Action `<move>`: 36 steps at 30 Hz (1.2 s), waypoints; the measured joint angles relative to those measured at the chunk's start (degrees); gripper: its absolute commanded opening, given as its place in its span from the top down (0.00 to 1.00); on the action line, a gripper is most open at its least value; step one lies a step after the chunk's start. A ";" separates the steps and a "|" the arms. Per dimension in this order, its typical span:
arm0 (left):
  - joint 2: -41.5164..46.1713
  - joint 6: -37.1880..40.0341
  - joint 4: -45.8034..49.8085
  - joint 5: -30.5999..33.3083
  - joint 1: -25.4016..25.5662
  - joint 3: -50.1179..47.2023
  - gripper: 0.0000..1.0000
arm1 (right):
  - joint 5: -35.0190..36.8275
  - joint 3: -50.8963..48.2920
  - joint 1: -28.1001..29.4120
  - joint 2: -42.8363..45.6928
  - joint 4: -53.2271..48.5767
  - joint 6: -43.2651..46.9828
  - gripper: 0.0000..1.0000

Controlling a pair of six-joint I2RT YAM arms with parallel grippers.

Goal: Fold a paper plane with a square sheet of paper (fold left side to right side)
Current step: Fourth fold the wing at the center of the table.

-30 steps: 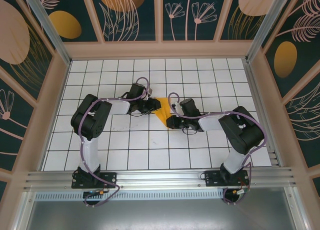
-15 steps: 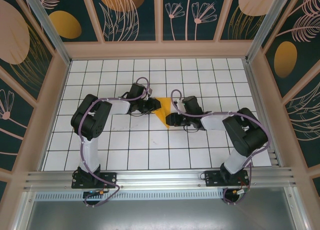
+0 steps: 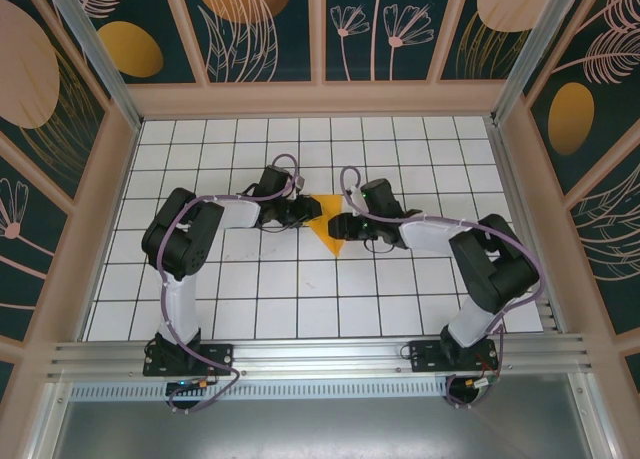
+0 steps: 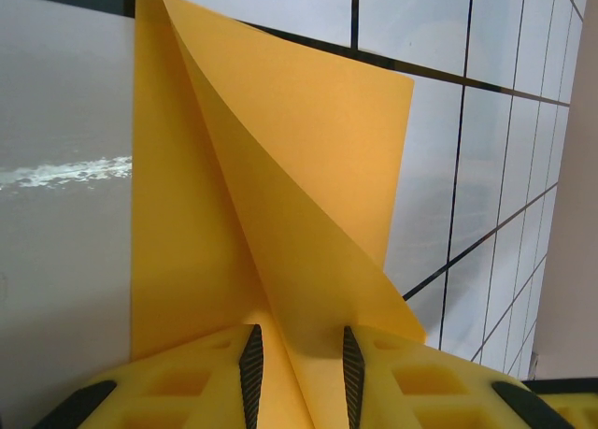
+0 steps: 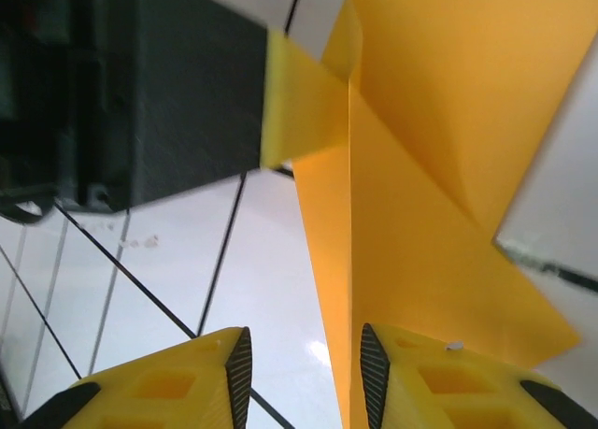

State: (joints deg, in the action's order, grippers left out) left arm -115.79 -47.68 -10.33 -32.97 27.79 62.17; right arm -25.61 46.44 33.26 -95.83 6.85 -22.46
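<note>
The square sheet of paper (image 3: 328, 217) is orange-yellow and lies mid-table, folded into a triangle whose tip points to the near side. My left gripper (image 3: 305, 211) sits at its left edge. In the left wrist view one flap of the paper (image 4: 280, 167) curls up off the table and runs between the parted fingers of the left gripper (image 4: 300, 364). My right gripper (image 3: 338, 226) is at the paper's right side. In the right wrist view the right gripper (image 5: 304, 373) stands open over bare tile, with the folded paper edge (image 5: 439, 167) along its right finger (image 5: 372, 373).
The table (image 3: 300, 299) is white with a black grid and is walled by a wooden frame (image 3: 310, 99). The left gripper's black body (image 5: 140, 102) looms close in the right wrist view. Both arms' grippers are close together at mid-table.
The right gripper has opened and swung toward the far side along the paper. The paper now looks like a flatter triangle. The left gripper has not moved.
</note>
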 measured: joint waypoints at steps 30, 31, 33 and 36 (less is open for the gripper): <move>0.00 0.00 -0.15 -0.04 0.00 -0.04 0.65 | 4.48 8.17 2.54 -9.88 -4.44 3.02 0.86; 0.00 0.00 -0.17 -0.04 0.00 -0.04 0.65 | 3.91 8.11 2.29 -9.88 -4.07 3.02 0.86; 0.00 0.00 -0.22 -0.09 0.00 -0.04 0.65 | 2.56 7.72 1.73 -9.88 -2.95 2.97 0.86; 0.00 0.00 -0.24 -0.20 0.00 -0.04 0.65 | 0.72 6.62 0.76 -9.88 -1.38 2.80 0.86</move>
State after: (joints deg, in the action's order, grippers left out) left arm -115.79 -47.68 -10.57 -33.17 27.79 62.13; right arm -24.88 53.06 34.02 -105.71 5.48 -19.66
